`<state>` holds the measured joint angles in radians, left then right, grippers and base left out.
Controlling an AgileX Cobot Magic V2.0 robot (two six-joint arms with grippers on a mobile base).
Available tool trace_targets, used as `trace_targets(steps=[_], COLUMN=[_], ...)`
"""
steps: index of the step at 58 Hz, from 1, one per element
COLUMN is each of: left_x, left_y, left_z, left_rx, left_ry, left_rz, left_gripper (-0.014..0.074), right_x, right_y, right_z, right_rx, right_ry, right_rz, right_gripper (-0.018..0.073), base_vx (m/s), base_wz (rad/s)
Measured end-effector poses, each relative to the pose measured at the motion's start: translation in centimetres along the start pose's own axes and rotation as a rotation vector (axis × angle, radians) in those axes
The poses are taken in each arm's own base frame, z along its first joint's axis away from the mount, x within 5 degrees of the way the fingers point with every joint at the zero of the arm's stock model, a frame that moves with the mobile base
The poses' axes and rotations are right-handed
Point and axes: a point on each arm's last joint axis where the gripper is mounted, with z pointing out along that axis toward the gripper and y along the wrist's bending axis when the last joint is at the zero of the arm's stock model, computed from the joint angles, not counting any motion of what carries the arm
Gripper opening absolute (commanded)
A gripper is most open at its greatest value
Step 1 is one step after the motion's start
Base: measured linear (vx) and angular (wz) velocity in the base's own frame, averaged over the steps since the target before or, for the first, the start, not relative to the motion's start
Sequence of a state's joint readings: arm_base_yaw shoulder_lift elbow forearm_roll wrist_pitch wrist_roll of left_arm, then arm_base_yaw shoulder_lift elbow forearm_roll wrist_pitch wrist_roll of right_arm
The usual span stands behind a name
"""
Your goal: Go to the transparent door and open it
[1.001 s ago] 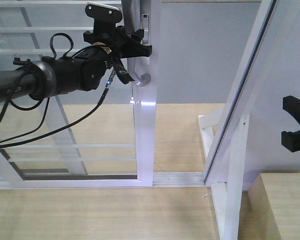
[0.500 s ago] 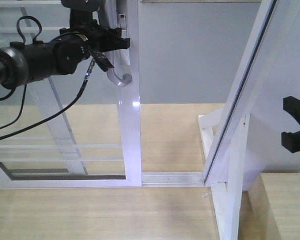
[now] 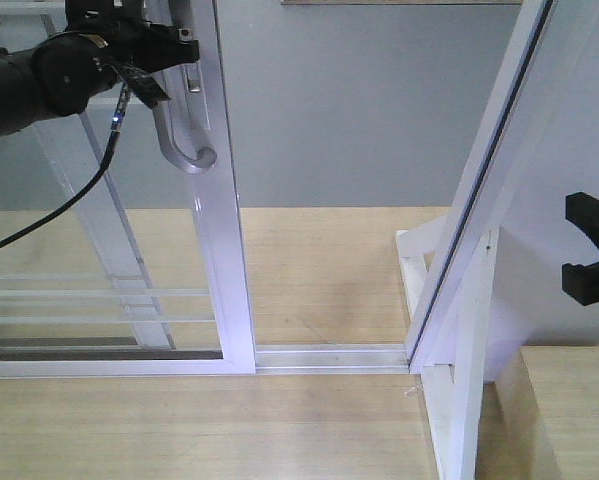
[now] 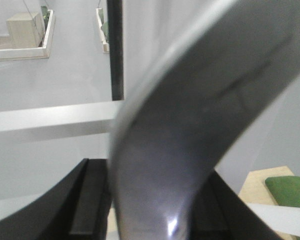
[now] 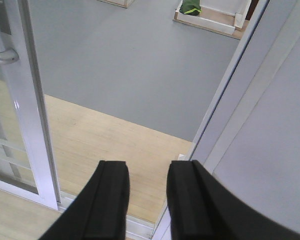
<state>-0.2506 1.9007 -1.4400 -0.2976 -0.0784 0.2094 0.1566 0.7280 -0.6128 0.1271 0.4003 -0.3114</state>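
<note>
The transparent door (image 3: 222, 250) stands at the left of the front view, with a white frame, thin horizontal bars and a curved grey handle (image 3: 183, 152). My left gripper (image 3: 157, 45) is shut on the upper part of that handle. In the left wrist view the handle (image 4: 190, 125) fills the frame between the two black fingers (image 4: 92, 200). My right gripper (image 3: 593, 250) hangs open and holds nothing at the right edge, away from the door. The right wrist view shows its open gripper (image 5: 147, 172), with the door frame (image 5: 32, 110) and handle (image 5: 2, 56) at far left.
A slanted white frame post (image 3: 479, 200) bounds the doorway on the right. A floor track (image 3: 329, 356) runs between door and post. A wooden box (image 3: 569, 410) sits at the bottom right. Grey floor lies beyond the opening, with a tray (image 5: 210, 22) holding a green item.
The door has slid left with my left gripper on its handle, so the gap to the right post is wider. The right gripper has not moved.
</note>
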Motion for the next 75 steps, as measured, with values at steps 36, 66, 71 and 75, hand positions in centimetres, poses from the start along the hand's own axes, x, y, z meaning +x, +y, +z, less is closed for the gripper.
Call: trace_targets(steps=[36,66,71,75], left_x=[0.4,2.8,3.0,3.1], left_y=[4.5,10.1,10.8,10.6], left_z=[-2.8,-7.2,-8.2,-9.1], left_rx=[-0.085,-0.251,-0.278,-0.276], left_ry=[0.071,0.041,0.032,0.037], left_rz=[0.021,-0.013,-0.025,-0.026], left_gripper=[0.0415,0.0415,0.0415,0.0408], right_x=[0.0,0.0,0.0,0.0], right_y=[0.0,0.0,0.0,0.0], right_z=[0.0,0.0,0.0,0.0], right_rx=[0.001,0.001,0.001,0.001], right_ry=[-0.003,-0.003,-0.003,-0.003], right_rz=[0.000,0.000,0.000,0.000], right_gripper=[0.0286,0.0286,0.0286,0.0286], base_vx=[0.00,0.00,0.00,0.00], base_wz=[0.00,0.00,0.00,0.00])
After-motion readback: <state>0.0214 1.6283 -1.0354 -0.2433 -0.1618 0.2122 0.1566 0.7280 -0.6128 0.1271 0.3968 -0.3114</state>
